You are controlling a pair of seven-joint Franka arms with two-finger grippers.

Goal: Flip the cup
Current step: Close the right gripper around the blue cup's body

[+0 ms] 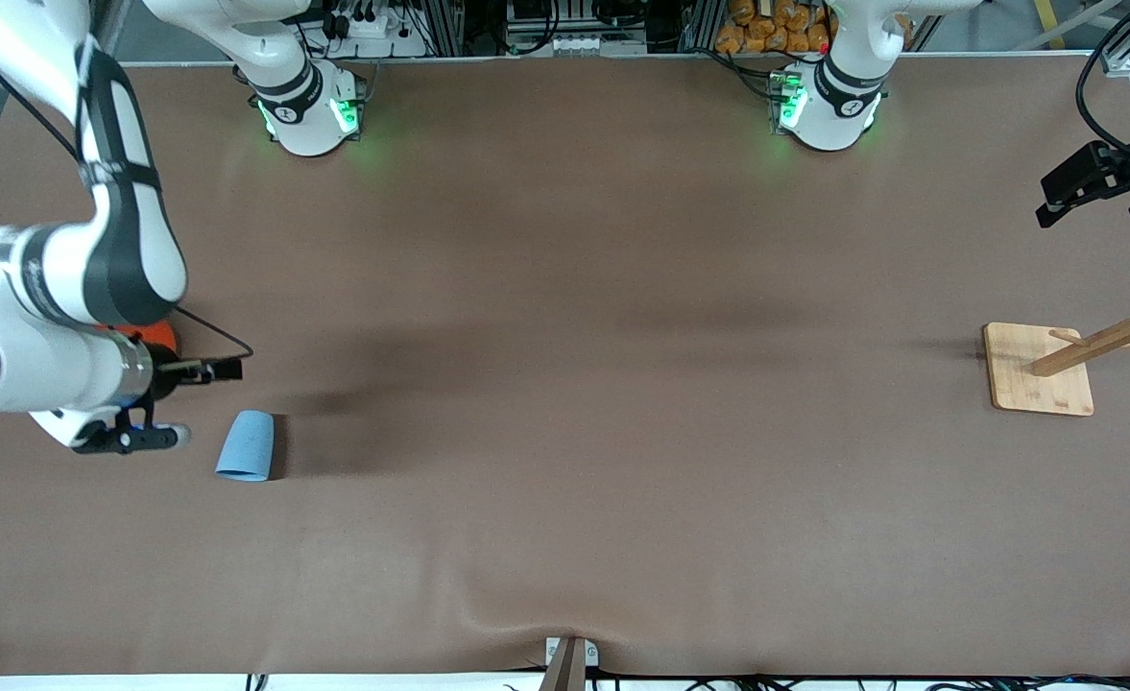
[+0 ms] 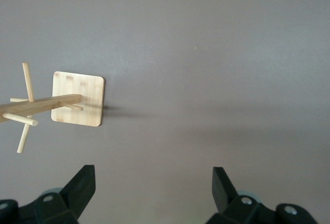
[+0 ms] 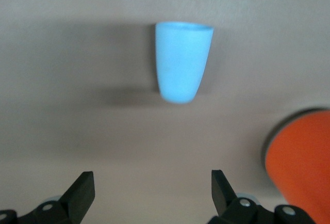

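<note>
The small light-blue cup (image 1: 246, 445) lies on its side on the brown table, its wider end toward the front camera; the right wrist view shows the cup (image 3: 181, 61) in profile. My right gripper (image 1: 190, 403) hangs open over the table just beside it, toward the right arm's end, with nothing between its fingers (image 3: 153, 185). My left gripper (image 1: 1102, 203) waits open and empty over the left arm's end of the table, and its two fingers stand wide apart in the left wrist view (image 2: 153, 182).
An orange-red can (image 1: 147, 336) stands partly hidden under the right arm, farther from the front camera than the cup; the right wrist view shows the can's edge (image 3: 301, 167). A wooden peg rack on a square base (image 1: 1040, 369) stands near the left gripper (image 2: 77, 99).
</note>
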